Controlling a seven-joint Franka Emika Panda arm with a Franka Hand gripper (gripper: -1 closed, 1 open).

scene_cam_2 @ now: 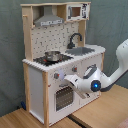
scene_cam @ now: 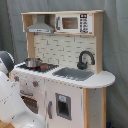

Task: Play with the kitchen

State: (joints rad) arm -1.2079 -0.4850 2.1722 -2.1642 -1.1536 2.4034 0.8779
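Pincer [scene_cam_2: 68, 81] meets boxy pale-wood, white-panelled kitchen [scene_cam_2: 37, 80] by its oven door.

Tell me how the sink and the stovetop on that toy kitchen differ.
The sink is a grey sunken basin, while the stovetop is a flat dark surface. A black faucet curves over the sink; a small metal pot sits on the stovetop. In the first exterior view the sink lies to the right and the stovetop to the left. Both are set side by side in the same white countertop.
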